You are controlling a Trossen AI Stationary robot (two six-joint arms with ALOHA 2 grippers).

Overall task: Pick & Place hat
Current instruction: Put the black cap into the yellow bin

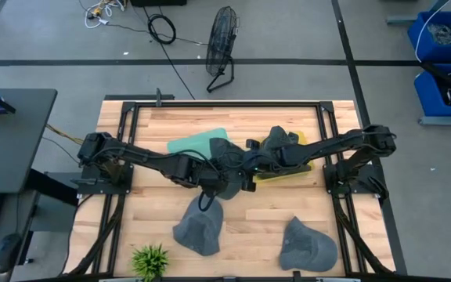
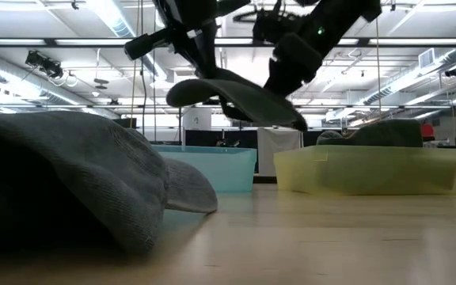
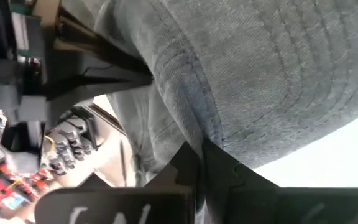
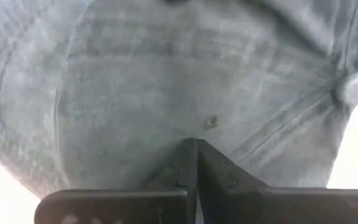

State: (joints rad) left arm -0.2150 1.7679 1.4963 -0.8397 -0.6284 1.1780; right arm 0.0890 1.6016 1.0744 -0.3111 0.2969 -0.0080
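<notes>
Both pincers meet over the middle of the desk, each clamped on the same grey cap [image 1: 227, 160]. The left gripper [image 1: 214, 174] reaches in from the left edge; in its wrist view the fingers [image 3: 219, 171] are pressed together on the stitched brim of the cap [image 3: 260, 81]. The right gripper [image 1: 249, 168] comes from the right edge, and its wrist view shows its fingers [image 4: 213, 168] closed tight on a fold of the cap's crown [image 4: 185, 87], with the top button near the picture's side.

From the low view the held cap [image 2: 236, 93] hangs well above the wooden tabletop [image 2: 331, 237], its brim tilted down toward the yellow bin [image 2: 370, 170]. It touches neither bin.

The teal bin [image 1: 198, 144] lies just beside the cap on its left, toward the far edge of the desk. The yellow bin [image 1: 284, 174] lies under the right arm, right of centre, and in the low view a dark cap [image 2: 382, 132] rests inside it, rising above its rim.

Two more grey caps lie on the desk near the front edge: one [image 1: 199, 227] left of centre, just below the left gripper, and another [image 1: 307, 246] toward the front right corner. A small green plant [image 1: 150, 260] stands at the front edge, near the left corner.
</notes>
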